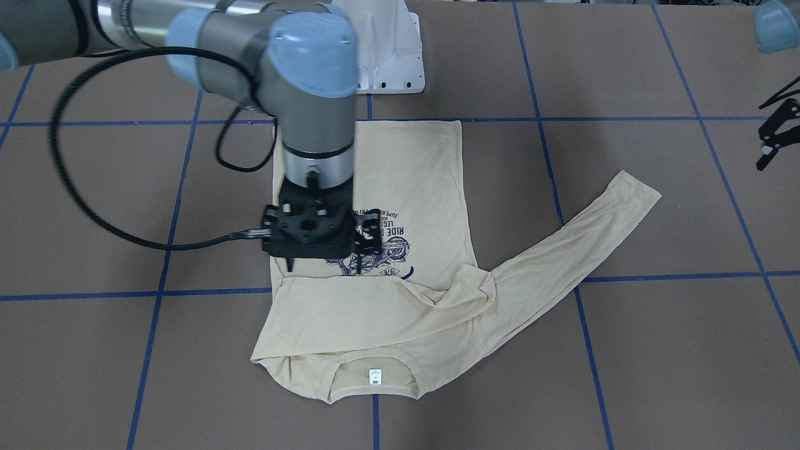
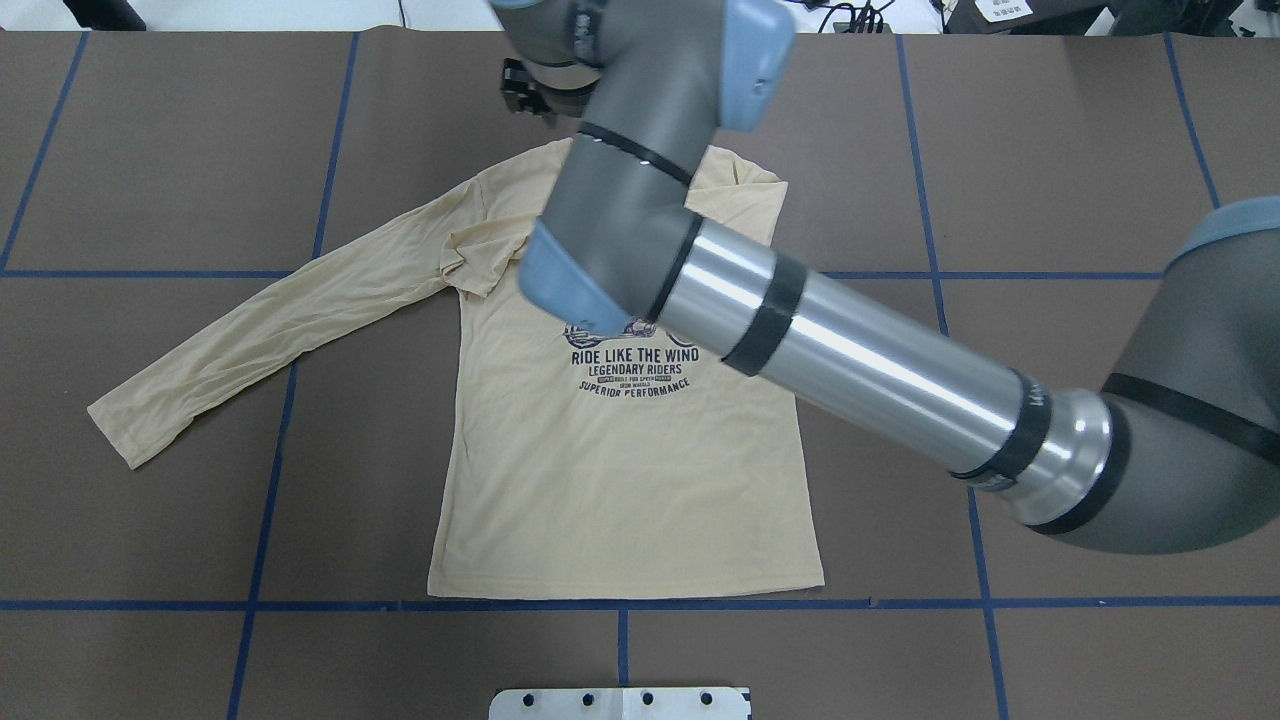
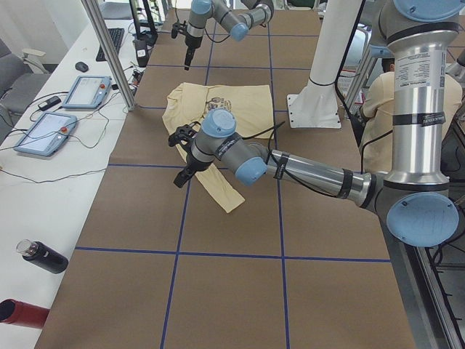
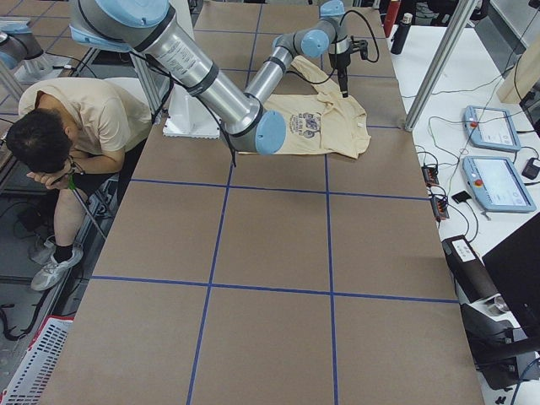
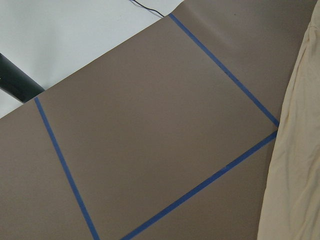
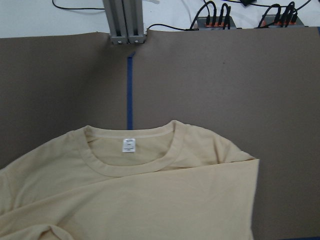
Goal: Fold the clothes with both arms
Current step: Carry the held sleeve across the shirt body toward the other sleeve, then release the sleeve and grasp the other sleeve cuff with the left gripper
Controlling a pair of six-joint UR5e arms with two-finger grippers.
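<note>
While it lies flat and print-up on the brown table (image 2: 1050, 180), the cream shirt (image 2: 620, 480) has its hem toward the robot and its ribbed collar (image 6: 131, 172), with a white neck label (image 1: 375, 375), toward the far edge. One sleeve (image 2: 270, 320) stretches out to the robot's left. The other sleeve (image 1: 350, 312) is folded across the chest, just above the navy print (image 2: 634, 375).

The right arm (image 2: 850, 350) reaches over the garment, hiding the collar and shoulders in the overhead view. Its right gripper (image 1: 319, 253) points down above the print and covers part of it from the front. Its jaws are apart.

The left gripper (image 1: 764, 134) hangs off the cloth, over bare table beyond the outstretched cuff, with jaws spread and nothing between them.

Blue tape lines (image 2: 300, 605) grid the surface. A white pedestal base (image 1: 387, 50) stands just behind the hem. Two teach pendants (image 3: 87, 91) and a keyboard (image 3: 112, 40) lie on a side bench, and a black bottle (image 3: 43, 258) lies nearer the camera. A seated person (image 4: 76, 126) leans forward beside the table.
</note>
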